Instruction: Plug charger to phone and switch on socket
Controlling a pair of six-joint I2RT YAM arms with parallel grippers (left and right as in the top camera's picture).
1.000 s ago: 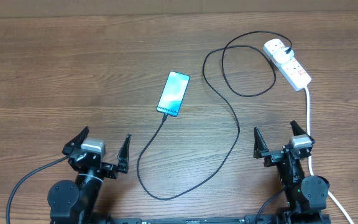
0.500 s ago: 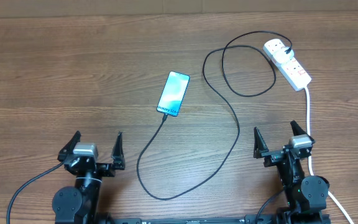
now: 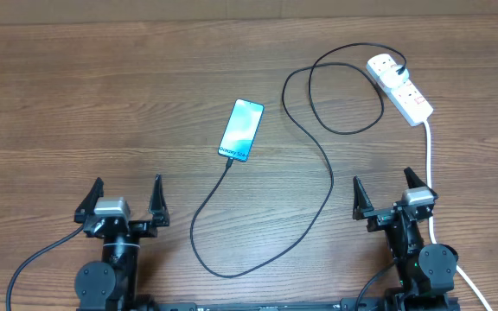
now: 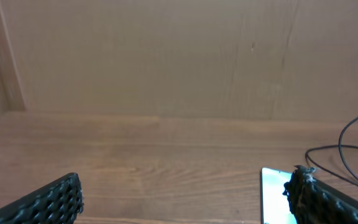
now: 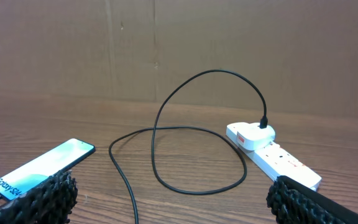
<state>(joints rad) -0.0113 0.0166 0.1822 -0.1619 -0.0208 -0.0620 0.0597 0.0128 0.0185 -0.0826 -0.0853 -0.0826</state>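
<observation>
Fingers [image 3: 156,197] of the left gripper [image 3: 125,186] stand wide apart and hold nothing, high above the near edge of the wooden table [image 3: 76,95]. Ahead of them and to their left lies bare wood as far as the far edge. The left wrist view shows that same bare stretch running to a brown board wall, with only a corner of the phone [image 4: 272,193] at the right finger.

Right of the left gripper and well apart from it, the phone [image 3: 241,130] lies flat near the table's middle, screen up and lit blue. It is slightly tilted, with its "Galaxy" edge toward the robot. The charger [image 3: 332,180] meets that near short edge with its tip. It sweeps down in a wide curve between the two arms, climbs right of the phone, loops once, and ends in a white plug [image 5: 265,123] seated in the socket [image 3: 400,86].

The socket rests at the far right, angled, near the table's far edge. Its thick white lead [image 3: 429,155] runs down toward the near edge, just beside the right arm. Whether its red switches are on cannot be told.

The right gripper [image 3: 384,186] also stands wide apart and empty. Open wood lies ahead of it up to the charger's loop, and the cable's long curve passes close on its left.
</observation>
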